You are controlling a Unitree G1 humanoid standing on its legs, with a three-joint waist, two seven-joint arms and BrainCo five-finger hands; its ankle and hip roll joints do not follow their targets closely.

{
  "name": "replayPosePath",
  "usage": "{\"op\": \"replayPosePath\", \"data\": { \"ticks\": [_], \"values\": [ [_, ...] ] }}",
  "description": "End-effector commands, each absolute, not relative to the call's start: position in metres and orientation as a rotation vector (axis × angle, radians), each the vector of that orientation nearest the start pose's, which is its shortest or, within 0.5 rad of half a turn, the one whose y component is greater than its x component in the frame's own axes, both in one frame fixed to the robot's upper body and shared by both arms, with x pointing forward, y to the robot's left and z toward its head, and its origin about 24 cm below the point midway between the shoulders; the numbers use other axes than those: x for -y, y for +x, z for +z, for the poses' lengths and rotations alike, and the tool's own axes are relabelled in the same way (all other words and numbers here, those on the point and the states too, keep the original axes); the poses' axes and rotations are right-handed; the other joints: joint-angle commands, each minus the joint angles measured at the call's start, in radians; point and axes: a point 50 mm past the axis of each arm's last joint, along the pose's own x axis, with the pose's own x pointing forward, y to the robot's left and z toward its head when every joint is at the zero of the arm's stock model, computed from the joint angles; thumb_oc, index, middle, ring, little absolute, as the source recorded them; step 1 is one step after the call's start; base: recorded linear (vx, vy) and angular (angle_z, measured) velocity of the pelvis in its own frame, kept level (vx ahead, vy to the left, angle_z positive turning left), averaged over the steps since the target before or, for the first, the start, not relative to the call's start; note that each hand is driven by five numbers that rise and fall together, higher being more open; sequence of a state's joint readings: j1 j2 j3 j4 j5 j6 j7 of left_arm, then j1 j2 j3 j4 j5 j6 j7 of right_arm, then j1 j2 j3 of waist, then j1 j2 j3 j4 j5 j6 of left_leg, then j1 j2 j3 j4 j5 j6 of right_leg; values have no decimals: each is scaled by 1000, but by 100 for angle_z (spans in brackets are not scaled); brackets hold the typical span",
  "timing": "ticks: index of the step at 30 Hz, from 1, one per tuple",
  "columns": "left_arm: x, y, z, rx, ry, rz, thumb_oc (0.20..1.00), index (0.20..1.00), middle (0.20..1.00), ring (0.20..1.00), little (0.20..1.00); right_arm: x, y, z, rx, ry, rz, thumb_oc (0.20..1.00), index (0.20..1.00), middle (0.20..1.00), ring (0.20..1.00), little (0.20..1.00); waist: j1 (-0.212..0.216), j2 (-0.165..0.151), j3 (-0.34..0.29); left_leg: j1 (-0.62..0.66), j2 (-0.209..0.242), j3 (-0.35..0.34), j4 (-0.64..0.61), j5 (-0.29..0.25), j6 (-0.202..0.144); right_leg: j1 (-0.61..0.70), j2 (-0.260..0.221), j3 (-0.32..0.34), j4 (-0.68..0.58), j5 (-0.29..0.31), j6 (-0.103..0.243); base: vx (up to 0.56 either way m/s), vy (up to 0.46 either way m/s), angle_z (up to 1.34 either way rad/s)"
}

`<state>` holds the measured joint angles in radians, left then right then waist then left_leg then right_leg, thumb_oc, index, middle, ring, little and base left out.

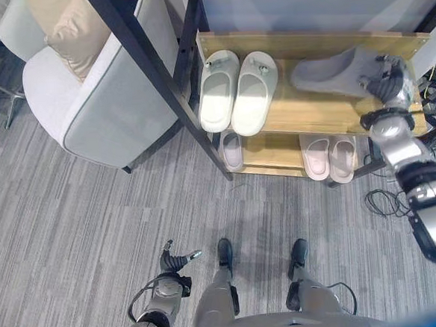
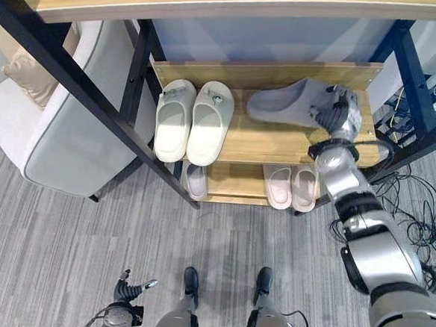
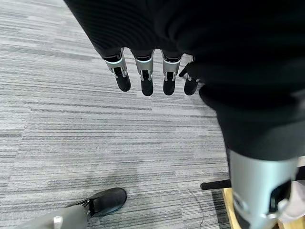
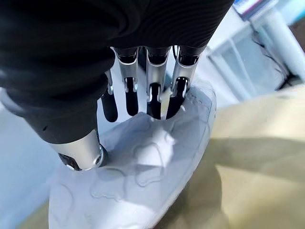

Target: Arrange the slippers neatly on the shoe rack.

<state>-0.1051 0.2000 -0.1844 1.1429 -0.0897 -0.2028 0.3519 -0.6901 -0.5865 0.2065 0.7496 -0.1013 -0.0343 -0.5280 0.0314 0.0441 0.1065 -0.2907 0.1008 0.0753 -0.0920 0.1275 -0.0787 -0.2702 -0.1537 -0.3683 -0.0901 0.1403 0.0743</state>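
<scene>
A grey slipper lies crosswise on the right half of the shoe rack's upper wooden shelf, toe pointing right. My right hand reaches over its toe end. In the right wrist view the fingers are at the toe end of the grey slipper while the thumb lies on its outer surface. A pale green-white pair stands side by side on the shelf's left half. My left hand hangs low over the carpet with relaxed fingers, holding nothing.
On the lower shelf sit a pink pair at the right and a single lilac slipper at the left. A black slanted frame post borders the rack's left side. A light armchair with a beige cushion stands to the left.
</scene>
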Motion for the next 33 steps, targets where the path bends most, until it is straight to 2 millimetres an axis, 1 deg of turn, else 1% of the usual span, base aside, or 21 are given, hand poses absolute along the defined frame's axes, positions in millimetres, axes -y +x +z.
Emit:
{"op": "replayPosePath", "data": {
  "ticks": [1,5,7,9,11,12,13,15,16,17,18,20,22,24,25,26,29,30,31,32,33],
  "values": [
    [-224,156,-136,-846,405,272,1000,1000,1000,1000,1000,265,359,142,272,-699,-514,200,200,200,200,200,0,-25,-10,31,36,43,5,-88,-74,16,-102,1,102,-108,109,21,-42,-1],
    [-228,143,-140,-878,425,270,1000,1000,1000,1000,1000,261,341,124,293,-692,-429,200,200,200,200,200,-2,-31,-27,70,39,42,5,-98,-73,61,-99,-1,87,-115,108,11,-42,-5],
    [-232,134,-143,-905,433,271,1000,1000,1000,1000,1000,261,331,123,326,-622,-380,200,200,200,200,200,-6,-32,-37,93,37,39,5,-104,-71,88,-98,-1,75,-117,108,8,-47,-5],
    [-235,125,-145,-930,443,271,1000,1000,1000,1000,1000,263,323,121,341,-603,-352,200,200,200,200,200,-7,-33,-46,108,37,37,5,-106,-71,109,-96,-4,68,-118,108,-9,-43,-2],
    [-236,119,-147,-947,448,264,1000,1000,1000,1000,1000,266,322,117,320,-610,-356,200,200,200,200,200,-5,-35,-52,121,35,34,5,-112,-68,125,-93,-2,65,-122,106,-9,-19,-1],
    [-237,116,-148,-960,449,269,1000,1000,1000,1000,1000,266,322,109,278,-612,-352,200,200,200,200,200,-3,-35,-54,135,33,34,5,-113,-66,136,-91,1,65,-124,105,0,0,0],
    [-237,116,-148,-960,449,269,1000,1000,1000,1000,1000,266,322,109,278,-612,-352,200,200,200,200,200,-3,-35,-53,136,33,34,5,-114,-66,137,-91,1,65,-124,105,0,0,0],
    [-238,108,-150,-985,451,271,1000,1000,1000,1000,1000,267,324,99,227,-589,-362,200,200,200,200,200,-1,-32,-61,139,32,36,5,-111,-67,144,-91,2,54,-119,103,-8,1,-2],
    [-237,103,-152,-1001,453,265,1000,1000,1000,1000,1000,267,324,99,221,-593,-366,586,586,586,586,586,-1,-32,-65,139,32,36,5,-112,-67,147,-90,2,49,-117,103,-3,-1,-6],
    [-236,101,-153,-1010,453,263,1000,1000,1000,1000,1000,267,324,99,224,-612,-369,1000,1000,1000,1000,1000,-1,-31,-68,139,31,35,5,-111,-67,149,-89,1,44,-115,103,2,-1,-6],
    [-237,100,-153,-1012,453,263,1000,1000,1000,1000,1000,267,324,99,223,-622,-369,1000,1000,1000,1000,1000,0,-30,-70,137,31,34,5,-111,-67,151,-89,0,42,-114,103,-4,-5,-4],
    [-238,97,-154,-1026,460,264,1000,1000,1000,1000,1000,272,329,91,139,-647,-397,1000,1000,1000,1000,1000,3,-31,-78,134,31,31,5,-111,-69,153,-88,-1,34,-109,103,0,0,0],
    [-233,90,-157,-1058,452,264,1000,1000,1000,1000,1000,267,341,94,101,-512,-502,1000,1000,1000,1000,1000,7,-29,-82,131,30,33,5,-111,-67,151,-85,4,25,-102,103,-1,6,-4],
    [-228,86,-159,-1079,439,262,1000,1000,1000,1000,1000,260,351,100,95,-445,-568,1000,1000,1000,1000,1000,10,-27,-87,131,30,33,5,-111,-65,150,-84,9,20,-98,103,13,29,-6],
    [-223,82,-161,-1095,440,248,1000,1000,1000,1000,1000,255,359,108,96,-407,-615,1000,1000,1000,1000,1000,15,-26,-92,130,29,31,5,-111,-64,149,-82,13,18,-96,102,22,40,2],
    [-222,82,-162,-1097,440,245,1000,1000,1000,1000,1000,252,362,106,76,-403,-625,1000,1000,1000,1000,1000,17,-25,-94,130,27,29,5,-112,-63,148,-82,16,17,-95,102,24,40,-1],
    [-222,88,-160,-1086,446,242,1000,1000,1000,1000,1000,250,371,114,58,-399,-655,1000,1000,1000,1000,1000,22,-25,-98,131,23,26,5,-113,-60,148,-82,17,20,-96,100,11,19,3],
    [-222,96,-159,-1067,464,236,1000,1000,1000,1000,1000,256,380,127,9,-411,-726,1000,1000,1000,1000,1000,31,-31,-98,124,19,20,5,-112,-60,144,-83,17,21,-97,99,26,48,5],
    [-222,96,-158,-1066,463,236,1000,1000,1000,1000,1000,256,381,127,10,-411,-726,1000,1000,1000,1000,1000,31,-31,-97,124,19,20,5,-112,-60,144,-83,17,22,-97,99,20,50,6],
    [-222,100,-157,-1058,477,237,1000,1000,1000,1000,1000,258,386,138,-14,-451,-767,1000,1000,1000,1000,1000,35,-35,-95,114,17,18,5,-109,-61,137,-83,18,20,-95,99,-12,17,5],
    [-221,102,-157,-1055,480,235,1000,1000,1000,1000,1000,260,387,137,-46,-471,-789,1000,1000,1000,1000,1000,38,-36,-89,106,17,16,5,-107,-62,131,-84,17,20,-93,99,-35,31,3]
  ]
}}
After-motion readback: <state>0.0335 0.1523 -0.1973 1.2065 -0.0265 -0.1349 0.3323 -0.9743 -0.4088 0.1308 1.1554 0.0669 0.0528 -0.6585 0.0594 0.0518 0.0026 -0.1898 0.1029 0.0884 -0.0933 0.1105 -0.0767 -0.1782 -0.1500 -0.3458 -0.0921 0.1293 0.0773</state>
